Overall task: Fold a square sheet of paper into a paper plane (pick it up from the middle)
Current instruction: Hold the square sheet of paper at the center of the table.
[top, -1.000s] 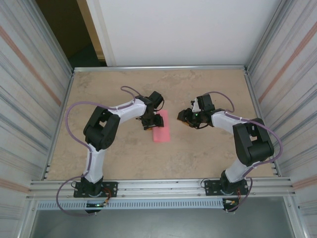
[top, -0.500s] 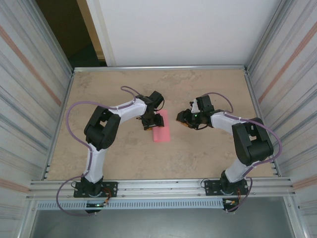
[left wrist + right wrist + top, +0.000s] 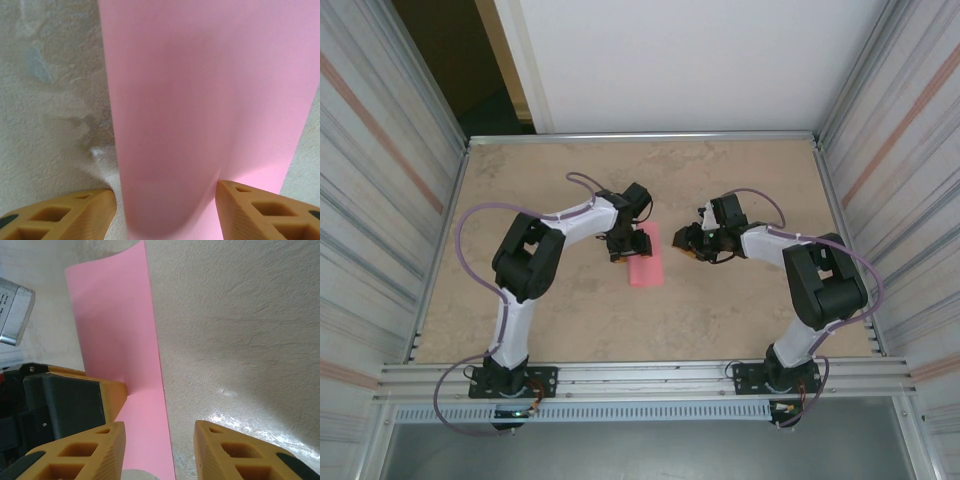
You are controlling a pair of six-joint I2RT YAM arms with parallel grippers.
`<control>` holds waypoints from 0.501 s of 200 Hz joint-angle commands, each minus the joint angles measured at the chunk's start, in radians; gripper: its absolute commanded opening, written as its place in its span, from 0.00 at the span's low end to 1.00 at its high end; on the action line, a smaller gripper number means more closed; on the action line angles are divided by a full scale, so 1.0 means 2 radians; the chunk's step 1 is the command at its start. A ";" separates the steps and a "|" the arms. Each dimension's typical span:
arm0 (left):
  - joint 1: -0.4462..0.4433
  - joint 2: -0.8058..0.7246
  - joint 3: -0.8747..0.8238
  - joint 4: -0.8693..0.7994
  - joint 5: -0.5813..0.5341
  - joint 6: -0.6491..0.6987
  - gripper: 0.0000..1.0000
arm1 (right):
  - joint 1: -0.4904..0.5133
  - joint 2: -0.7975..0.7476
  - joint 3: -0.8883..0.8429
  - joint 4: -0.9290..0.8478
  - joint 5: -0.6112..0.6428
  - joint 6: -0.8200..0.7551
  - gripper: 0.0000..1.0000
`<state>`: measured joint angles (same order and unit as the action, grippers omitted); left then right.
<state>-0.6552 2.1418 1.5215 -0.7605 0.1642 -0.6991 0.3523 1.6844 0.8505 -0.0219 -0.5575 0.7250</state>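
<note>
No legible text; tiny print on silver part (image 3: 12,310) unreadable.

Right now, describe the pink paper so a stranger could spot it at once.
Start at the tan table and go to its middle, between the two arms. There the pink paper lies as a narrow rectangle, the left pincer at its left edge, the right pincer apart to its right. Its plain pink sets it apart from the black-and-white arms.
</note>
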 commanded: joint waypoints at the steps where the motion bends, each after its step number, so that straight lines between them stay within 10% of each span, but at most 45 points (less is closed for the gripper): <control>1: -0.011 0.129 -0.059 0.014 0.007 0.015 0.60 | 0.006 0.010 0.005 0.008 -0.014 0.009 0.39; 100: -0.011 0.140 -0.054 0.013 0.006 0.016 0.60 | 0.030 0.041 0.022 0.027 -0.048 0.019 0.26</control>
<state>-0.6552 2.1464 1.5276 -0.7681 0.1638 -0.6945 0.3958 1.7370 0.8585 0.0078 -0.6106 0.7341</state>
